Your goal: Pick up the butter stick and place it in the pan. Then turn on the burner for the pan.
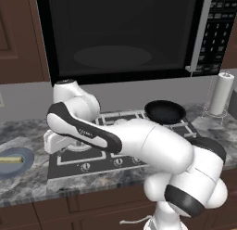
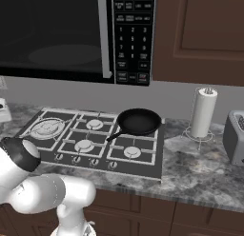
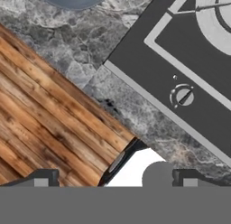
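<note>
Hand view shows my gripper (image 3: 115, 180) wide open, holding nothing, over the counter (image 3: 63, 42) edge; next I reach left for the butter stick (image 1: 11, 160) on the plate (image 1: 28, 158).

Place: rendered home kitchen
Cooking: gas cooktop (image 2: 95, 140) with burner knobs, black pan (image 2: 139, 122) on a grate
Above: built-in microwave (image 2: 76, 35)
Surfaces: grey marbled counter (image 2: 200, 168), brown wood cabinets (image 2: 205, 35)
Accessories: paper towel roll (image 2: 204, 112), toaster (image 2: 236, 137)
</note>
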Robot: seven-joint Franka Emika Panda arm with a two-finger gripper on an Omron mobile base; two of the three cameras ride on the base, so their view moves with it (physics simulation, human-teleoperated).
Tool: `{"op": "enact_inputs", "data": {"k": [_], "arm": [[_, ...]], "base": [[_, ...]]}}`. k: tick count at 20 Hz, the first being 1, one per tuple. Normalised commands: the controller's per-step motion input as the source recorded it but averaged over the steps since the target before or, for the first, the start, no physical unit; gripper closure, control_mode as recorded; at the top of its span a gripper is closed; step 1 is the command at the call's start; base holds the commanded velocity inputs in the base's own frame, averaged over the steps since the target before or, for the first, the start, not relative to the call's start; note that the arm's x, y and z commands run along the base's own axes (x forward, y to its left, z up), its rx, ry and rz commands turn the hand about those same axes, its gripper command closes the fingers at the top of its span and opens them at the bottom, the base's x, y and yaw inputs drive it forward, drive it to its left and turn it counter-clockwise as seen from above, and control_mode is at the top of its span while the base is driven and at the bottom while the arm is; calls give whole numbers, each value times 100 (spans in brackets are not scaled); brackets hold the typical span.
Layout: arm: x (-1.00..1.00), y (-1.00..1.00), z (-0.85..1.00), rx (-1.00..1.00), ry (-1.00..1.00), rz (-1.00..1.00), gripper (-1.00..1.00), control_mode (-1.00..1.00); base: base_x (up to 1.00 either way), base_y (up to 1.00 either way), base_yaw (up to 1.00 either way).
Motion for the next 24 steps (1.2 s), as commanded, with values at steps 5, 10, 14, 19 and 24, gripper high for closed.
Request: {"op": "enact_inputs", "data": {"k": [5,10,14,19,24], "arm": [[0,70,-14,-3,2,6,-100,-100],[6,56,-26,-4,0,2,-100,-100],[19,50,-32,-4,-6,1,-100,-100],[28,43,-18,-2,-7,0,-100,-100],[36,18,0,0,-4,0,-100,-100]], "base": [[0,0,0],[0,0,0],[0,0,0],[0,0,0],[0,0,0]]}}
